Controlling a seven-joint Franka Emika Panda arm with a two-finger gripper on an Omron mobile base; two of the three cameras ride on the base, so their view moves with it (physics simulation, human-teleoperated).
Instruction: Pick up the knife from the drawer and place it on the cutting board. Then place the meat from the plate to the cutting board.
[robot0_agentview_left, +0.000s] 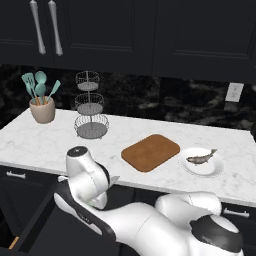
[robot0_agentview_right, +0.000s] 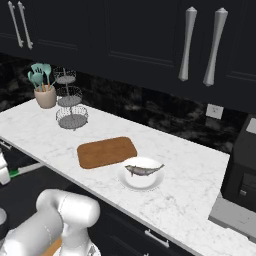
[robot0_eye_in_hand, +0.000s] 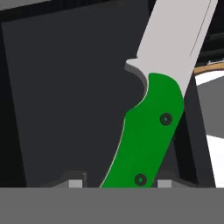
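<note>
The knife (robot0_eye_in_hand: 148, 127), with a bright green handle and a grey blade, stands close in the hand view over the dark floor of the open drawer (robot0_eye_in_hand: 65, 87). My gripper (robot0_eye_in_hand: 119, 183) straddles the handle's lower end; its fingertips (robot0_eye_in_hand: 75, 182) hold the handle's sides. In the right base view the knife (robot0_agentview_right: 22, 170) shows at the left edge, below the counter front. On the counter lie the reddish-brown cutting board (robot0_agentview_left: 150, 152) and, to its right, the white plate (robot0_agentview_left: 216, 170) with the meat (robot0_agentview_left: 201, 158), a small grey fish.
A beige crock of teal utensils (robot0_agentview_left: 42, 110) and a tiered wire basket stand (robot0_agentview_left: 90, 107) sit at the back left of the marble counter (robot0_agentview_left: 30, 140). A dark appliance (robot0_agentview_right: 242, 165) stands at the counter's right end. Black cupboards hang above.
</note>
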